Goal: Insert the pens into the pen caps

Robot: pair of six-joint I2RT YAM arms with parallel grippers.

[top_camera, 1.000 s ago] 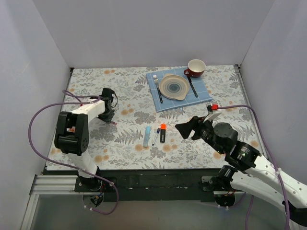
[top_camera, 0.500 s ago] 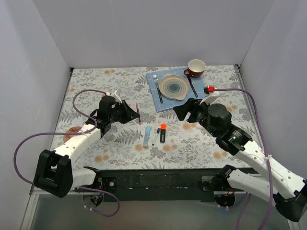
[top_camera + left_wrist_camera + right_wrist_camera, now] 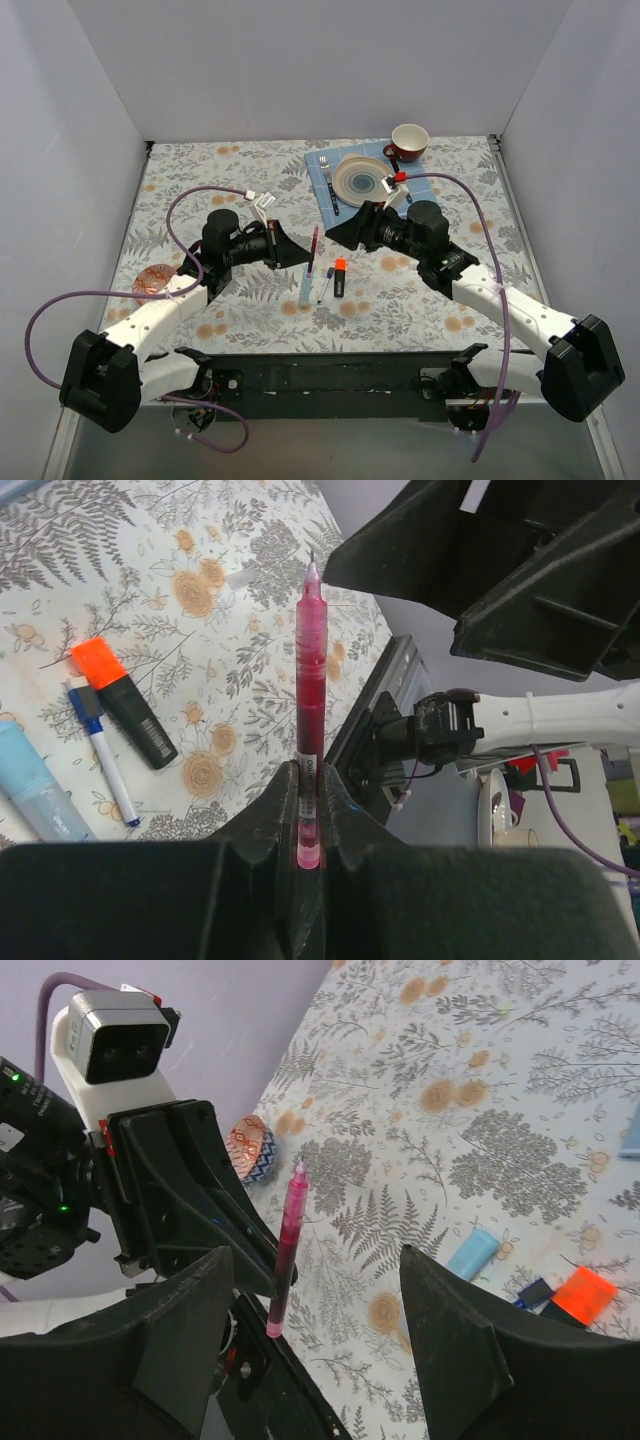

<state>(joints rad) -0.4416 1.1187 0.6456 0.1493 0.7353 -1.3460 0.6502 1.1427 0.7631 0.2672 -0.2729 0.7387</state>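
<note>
The left claw (image 3: 298,252) is clamped on the thin red pen (image 3: 313,250) and holds it raised above the floral surface (image 3: 250,190). Facing it, the right claw (image 3: 345,230) gapes wide with nothing in it. Just below, the light-blue marker (image 3: 306,284), blue-ended pen (image 3: 325,285) and orange-ended black marker (image 3: 339,277) lie side by side.

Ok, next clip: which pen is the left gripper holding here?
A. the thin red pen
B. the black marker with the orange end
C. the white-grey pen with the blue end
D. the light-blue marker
A: the left gripper is shut on the red pen, tip pointing away from it, while the light-blue marker, white-grey pen and black marker lie on the table.
</note>
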